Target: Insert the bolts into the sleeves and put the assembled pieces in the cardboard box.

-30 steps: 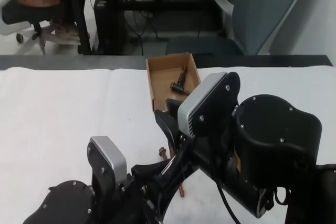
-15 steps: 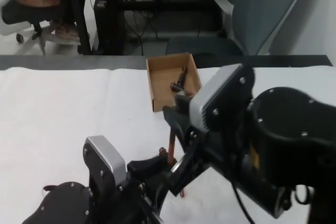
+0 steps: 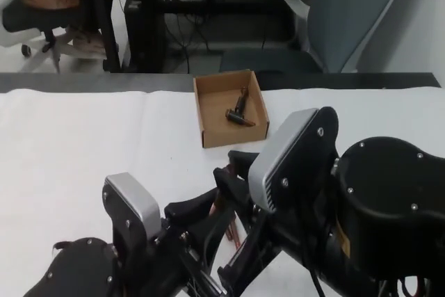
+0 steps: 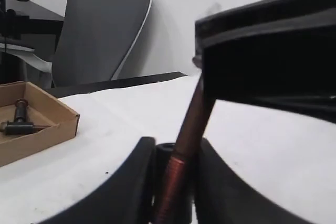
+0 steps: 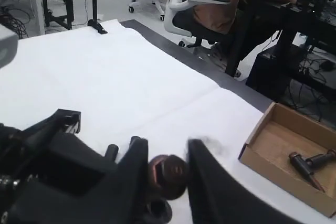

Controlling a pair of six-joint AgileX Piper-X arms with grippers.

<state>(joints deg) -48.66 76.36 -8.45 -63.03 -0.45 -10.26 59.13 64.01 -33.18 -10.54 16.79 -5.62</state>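
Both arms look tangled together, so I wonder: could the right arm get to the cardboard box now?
Probably yes. The box lies open just beyond, nothing standing between; but the right jaws grip a bolt at the left arm's sleeve.

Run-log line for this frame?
left gripper: shut on black sleeve | right gripper: shut on copper-coloured bolt | bolt threads at sleeve, depth unclear | brown cardboard box: two assembled pieces inside
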